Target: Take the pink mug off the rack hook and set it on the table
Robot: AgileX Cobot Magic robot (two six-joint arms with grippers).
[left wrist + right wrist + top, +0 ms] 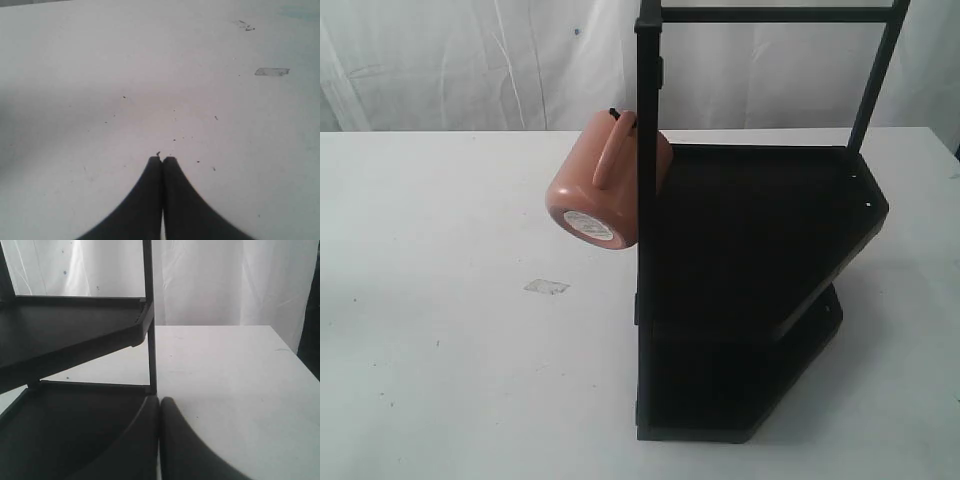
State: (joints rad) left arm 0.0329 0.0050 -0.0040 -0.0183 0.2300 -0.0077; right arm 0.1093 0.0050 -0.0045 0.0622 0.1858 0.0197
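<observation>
In the exterior view neither arm shows. A small salmon-pink ceramic mug point(605, 180) hangs by its loop handle on a thin black metal peg point(613, 113) that juts from the front upright post of a tall black two-shelf metal rack point(760, 250). The mug is tipped on its side against the post, well above the flat white desk point(440, 330), with the round whitish sticker on its base turned toward the camera. A scrap of clear tape point(546, 287) lies on the desk below and to the left of the mug.

In the left wrist view the left jaws are clenched on nothing: the two curved black fingers point(142, 205) meet at their tips. They point out across the bare desk, which has small dark scuffs point(245, 25) and the tape scrap beyond them. Where the mug lies relative to these jaws cannot be told here.

In the right wrist view the right jaws are likewise clenched and hold nothing, the black fingers point(192, 450) pressed together. They sit at the edge of the rack's lower shelf point(75, 430), near the foot of a thin black post point(148, 315), with the upper shelf point(65, 335) above and a white curtain point(225, 280) behind.
</observation>
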